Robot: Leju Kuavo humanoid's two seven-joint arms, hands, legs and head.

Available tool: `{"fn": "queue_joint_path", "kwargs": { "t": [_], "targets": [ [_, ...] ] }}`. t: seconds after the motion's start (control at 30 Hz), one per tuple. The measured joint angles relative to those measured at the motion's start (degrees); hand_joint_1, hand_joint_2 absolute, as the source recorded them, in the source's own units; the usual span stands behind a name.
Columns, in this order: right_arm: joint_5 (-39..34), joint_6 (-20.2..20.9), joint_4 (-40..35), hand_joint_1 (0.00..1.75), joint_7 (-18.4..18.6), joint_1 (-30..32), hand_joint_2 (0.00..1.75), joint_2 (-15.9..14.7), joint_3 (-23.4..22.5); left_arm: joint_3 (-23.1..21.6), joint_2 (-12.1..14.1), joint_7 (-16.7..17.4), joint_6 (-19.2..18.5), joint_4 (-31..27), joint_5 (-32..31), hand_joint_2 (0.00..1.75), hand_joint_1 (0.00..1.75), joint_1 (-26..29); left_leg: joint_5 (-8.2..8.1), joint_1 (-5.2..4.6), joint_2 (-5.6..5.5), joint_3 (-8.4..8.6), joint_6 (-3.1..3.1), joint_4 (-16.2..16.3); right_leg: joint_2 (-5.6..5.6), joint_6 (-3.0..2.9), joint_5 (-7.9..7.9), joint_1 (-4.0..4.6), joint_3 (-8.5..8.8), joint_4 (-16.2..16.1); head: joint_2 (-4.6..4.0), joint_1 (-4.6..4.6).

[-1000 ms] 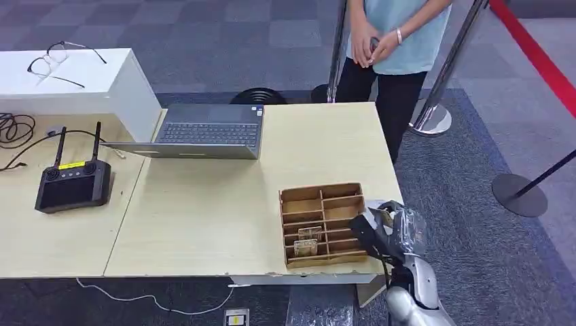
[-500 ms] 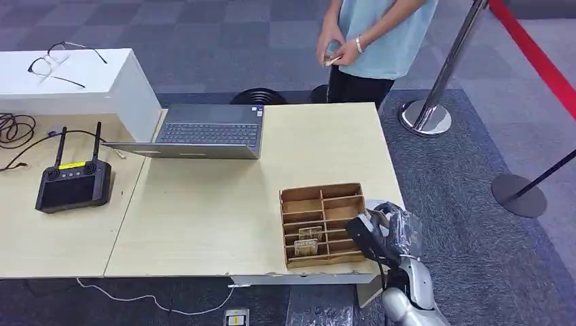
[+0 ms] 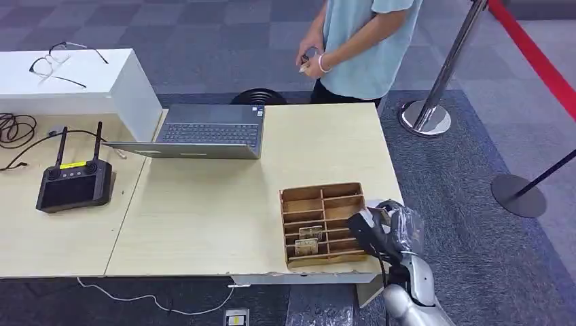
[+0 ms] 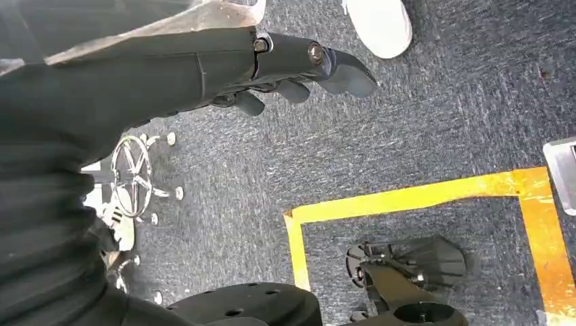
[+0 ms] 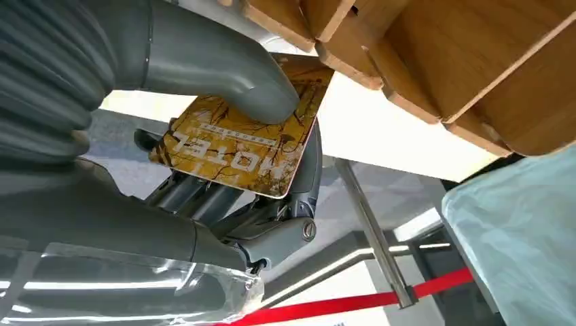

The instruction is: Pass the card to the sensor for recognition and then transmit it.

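An open laptop (image 3: 204,132) sits at the far side of the table (image 3: 204,217), a black remote controller (image 3: 73,185) and coiled cables (image 3: 13,129) to its left. Glasses (image 3: 58,58) lie on a white box (image 3: 102,85). A person (image 3: 360,47) stands beyond the table

Counting per kind: one card (image 5: 239,146) sitting pinched in the right hand (image 3: 370,234), two more cards (image 3: 307,241) standing in the one wooden divider tray (image 3: 323,223). Two hands showing; left hand (image 4: 272,64) hanging over carpet. One laptop (image 3: 204,131) lying open, one black controller (image 3: 73,185) with two antennas, one pair of glasses (image 3: 58,61). Two tables (image 3: 204,217) sitting side by side. One person (image 3: 360,41) standing. Two stanchion bases (image 3: 519,195) showing.
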Motion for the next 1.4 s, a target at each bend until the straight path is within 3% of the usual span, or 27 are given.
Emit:
{"fn": "queue_joint_path", "kwargs": {
  "t": [0.77,1.4],
  "targets": [
    [3.39,0.24,-10.38,1.75,5.79,-3.48,1.75,-3.69,2.29,0.0,-0.31,-0.99,0.0,0.0,-0.59,1.75,0.0,0.01,0.04,0.0,-0.01,-0.1,0.0,0.01,0.0,-0.01,0.04,0.0,-0.1,0.01,0.0,-0.02],
    [6.16,4.92,-18.25,1.75,8.63,-9.49,1.75,-6.67,5.2,-0.59,-0.72,-1.01,-0.68,0.0,-1.53,1.75,0.0,0.0,0.06,-0.01,-0.01,-0.12,0.0,0.01,0.0,-0.01,0.05,0.0,-0.11,0.01,0.0,0.02]
  ]
}}
